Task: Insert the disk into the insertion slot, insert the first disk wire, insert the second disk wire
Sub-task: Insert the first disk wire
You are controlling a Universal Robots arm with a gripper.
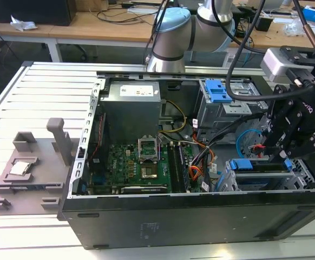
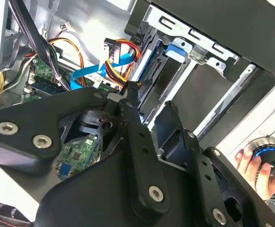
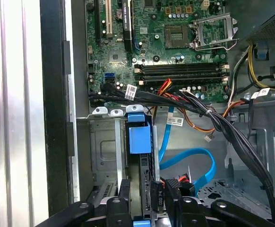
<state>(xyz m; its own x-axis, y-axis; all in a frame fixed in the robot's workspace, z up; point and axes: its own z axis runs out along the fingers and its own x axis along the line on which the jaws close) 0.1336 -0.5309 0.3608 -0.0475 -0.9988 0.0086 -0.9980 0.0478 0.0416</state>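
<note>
The disk (image 1: 255,167), a drive in a bright blue caddy, lies inside the insertion slot (image 1: 304,174), the low perforated metal cage at the exterior view's right. In the first wrist view the disk (image 3: 140,137) stands edge-on in the slot (image 3: 104,146). My gripper (image 1: 281,156) hangs over the disk's end, straddling it in both wrist views (image 3: 146,191) (image 2: 150,98). A blue flat wire (image 3: 208,165) loops loose beside the disk. A black plug on red, yellow and black wires (image 2: 113,46) hangs free close to the disk (image 2: 154,78).
A taller grey cage with a blue latch (image 1: 218,91) stands behind the slot. The motherboard (image 1: 141,168) and a black cable bundle (image 3: 208,113) fill the case middle. A grey fixture (image 1: 22,168) sits left of the case. A person's hand (image 2: 258,163) holds a knob outside the case.
</note>
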